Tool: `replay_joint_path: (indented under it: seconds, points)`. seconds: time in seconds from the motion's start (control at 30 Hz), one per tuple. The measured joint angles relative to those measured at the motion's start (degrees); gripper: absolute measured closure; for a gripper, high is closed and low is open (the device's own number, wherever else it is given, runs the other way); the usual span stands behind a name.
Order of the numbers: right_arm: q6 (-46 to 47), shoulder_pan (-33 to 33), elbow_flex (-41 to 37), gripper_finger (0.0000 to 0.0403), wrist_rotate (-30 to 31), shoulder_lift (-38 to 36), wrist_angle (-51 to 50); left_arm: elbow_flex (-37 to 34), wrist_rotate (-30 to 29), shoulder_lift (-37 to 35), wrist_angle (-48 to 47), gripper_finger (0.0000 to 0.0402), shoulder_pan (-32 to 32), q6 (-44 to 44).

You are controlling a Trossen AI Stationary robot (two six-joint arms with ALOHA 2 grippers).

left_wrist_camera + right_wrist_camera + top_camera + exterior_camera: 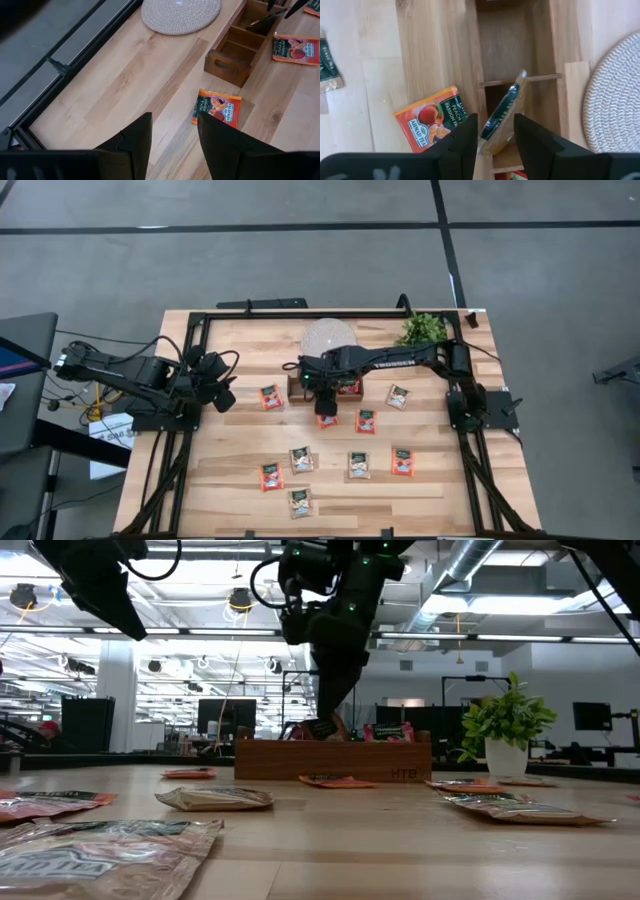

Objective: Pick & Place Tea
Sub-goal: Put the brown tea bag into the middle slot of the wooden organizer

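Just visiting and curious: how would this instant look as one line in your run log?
right fingers: over wooden tray, tan tea bag on edge between them, leaning on a divider | left fingers: open, waiting at table's left | other tea bags on table
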Motion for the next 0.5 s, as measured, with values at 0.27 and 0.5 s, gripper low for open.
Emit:
replay_joint_path:
  seconds: [0.27,0.5]
  points:
    - [0.13,-0.38,0.00,0.0309,-0.01,0.00,-0.26,0.00,-0.13,0.00,0.00,0.0250,0.02,0.00]
    - [0.13,0.12,0.00,0.0328,-0.05,0.49,-1.47,0.00,-0.15,0.00,-0.02,0.0250,0.00,0.02]
